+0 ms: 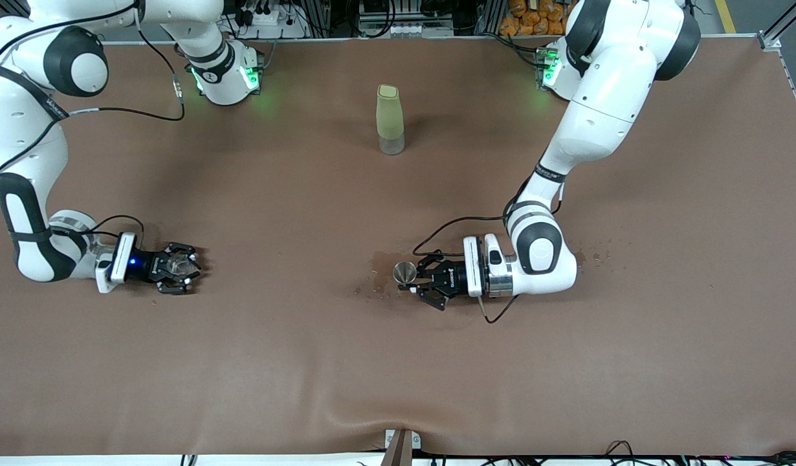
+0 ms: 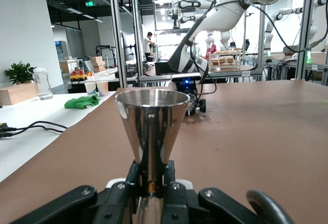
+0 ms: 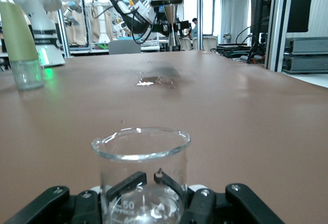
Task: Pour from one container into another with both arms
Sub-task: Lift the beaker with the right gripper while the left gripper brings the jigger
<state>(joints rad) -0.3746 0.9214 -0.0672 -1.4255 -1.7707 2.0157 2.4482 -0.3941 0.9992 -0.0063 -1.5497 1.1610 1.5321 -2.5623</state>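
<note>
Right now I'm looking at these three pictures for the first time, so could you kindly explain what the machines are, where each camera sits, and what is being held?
These are two white robot arms bolted along one edge of a brown table. The wide picture comes from a high camera facing them; the other two come from cameras on each arm's wrist, looking out past its jaws.

The left gripper, raised over a wet patch on the table, is closed on the stem of a small metal cup. The right gripper, low at the right arm's end of the table, is closed around a small glass cup.

A tall green bottle stands alone, farther from the front camera than both cups. Nothing is tipped for pouring.
</note>
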